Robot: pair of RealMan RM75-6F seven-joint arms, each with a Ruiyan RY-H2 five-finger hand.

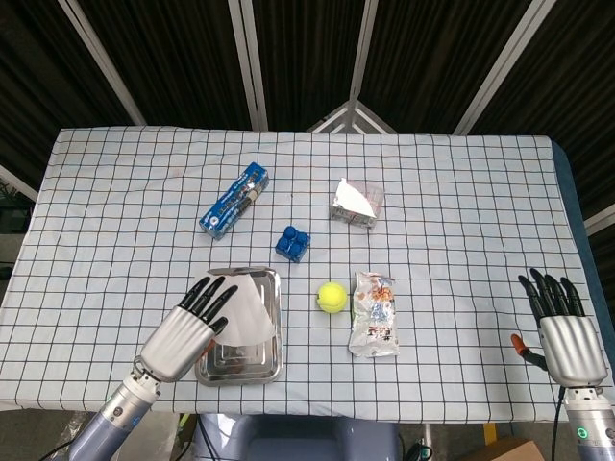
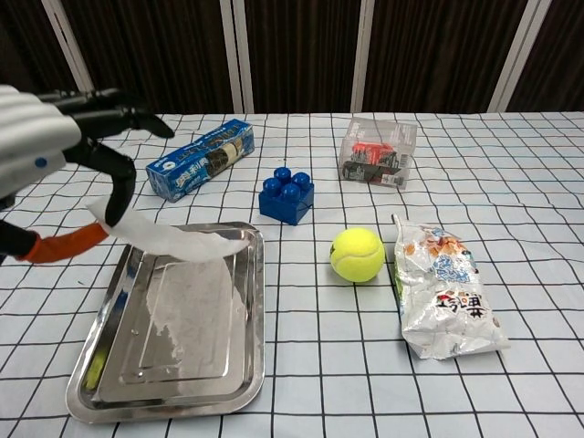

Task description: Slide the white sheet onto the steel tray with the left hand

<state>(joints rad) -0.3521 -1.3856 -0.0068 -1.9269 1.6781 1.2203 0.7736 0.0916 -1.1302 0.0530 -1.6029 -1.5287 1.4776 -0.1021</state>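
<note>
Pinched between thumb and fingers of the left hand [image 1: 184, 331], the sheet [image 2: 173, 239] was held over the tray [image 1: 271, 365], other fingers spread.

A table [image 1: 452, 211] covered with a white cloth ruled in black squares stands before a dark ribbed wall [image 2: 292, 55] crossed by pale upright and slanting bars [image 1: 245, 58].

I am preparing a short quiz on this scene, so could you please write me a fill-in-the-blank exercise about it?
1. The left robot hand holds the white sheet above the steel ____.
2. The yellow ball lies between the tray and the snack ____.
3. The toy brick is coloured ____.

Missing words: tray; bag; blue
</note>
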